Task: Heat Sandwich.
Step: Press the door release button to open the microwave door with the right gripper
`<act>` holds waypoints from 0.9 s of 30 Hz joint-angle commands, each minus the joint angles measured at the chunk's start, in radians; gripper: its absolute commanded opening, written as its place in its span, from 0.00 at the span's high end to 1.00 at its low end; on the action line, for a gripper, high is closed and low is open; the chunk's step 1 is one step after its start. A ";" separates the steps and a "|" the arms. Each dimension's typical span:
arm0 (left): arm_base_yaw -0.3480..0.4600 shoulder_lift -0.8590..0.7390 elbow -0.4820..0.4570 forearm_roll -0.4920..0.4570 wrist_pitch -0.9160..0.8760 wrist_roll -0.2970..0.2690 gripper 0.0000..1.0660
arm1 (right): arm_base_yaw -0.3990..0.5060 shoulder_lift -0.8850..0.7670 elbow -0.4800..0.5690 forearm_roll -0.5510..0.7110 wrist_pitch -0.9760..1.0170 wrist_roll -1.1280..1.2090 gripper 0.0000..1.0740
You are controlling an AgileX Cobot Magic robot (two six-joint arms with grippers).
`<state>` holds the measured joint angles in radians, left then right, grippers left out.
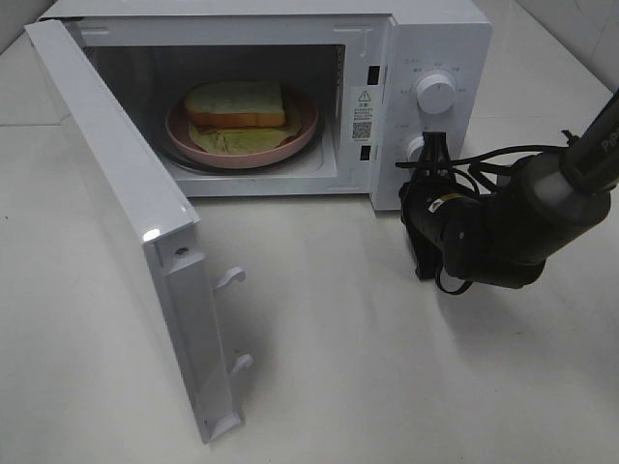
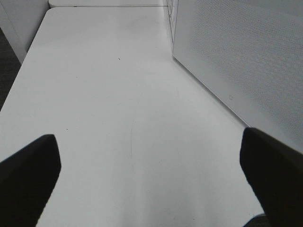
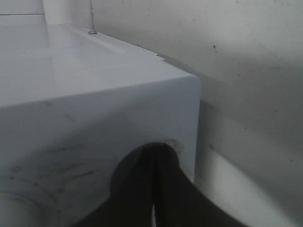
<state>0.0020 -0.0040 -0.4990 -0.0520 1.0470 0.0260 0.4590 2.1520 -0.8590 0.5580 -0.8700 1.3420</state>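
Soft, light sandwich [image 1: 237, 103] at eleven o'clock seemed best lifted by its plate [image 1: 306, 131]; left gripper [image 2: 151, 157] gaped; right gripper [image 1: 432, 145] was shut.

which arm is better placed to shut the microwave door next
Probably left: the left gripper is open and empty beside the outer face of the open door. The right gripper is shut at the lower knob, away from the door.

This looks like a robot test lab, not a kitchen; a white microwave [image 1: 440, 43] sits on a plain white table [image 1: 338, 338]; a black robot arm [image 1: 522, 222] reaches its dials. The table runs on behind.
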 commanded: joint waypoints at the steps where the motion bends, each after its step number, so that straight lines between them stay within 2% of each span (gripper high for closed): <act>1: -0.004 -0.028 0.006 -0.001 -0.010 0.002 0.08 | -0.037 -0.027 -0.073 -0.058 -0.101 -0.025 1.00; 17: -0.004 -0.028 0.006 -0.001 -0.010 0.002 0.08 | -0.036 -0.056 -0.055 -0.058 -0.048 -0.047 1.00; 22: -0.004 -0.028 0.006 -0.001 -0.010 0.002 0.08 | -0.033 -0.103 0.013 -0.058 0.001 -0.031 1.00; 27: -0.004 -0.028 0.006 -0.001 -0.010 0.002 0.08 | -0.033 -0.164 0.084 -0.058 0.130 -0.035 1.00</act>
<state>0.0020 -0.0040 -0.4990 -0.0520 1.0470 0.0260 0.4350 2.0190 -0.7830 0.5110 -0.7460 1.3170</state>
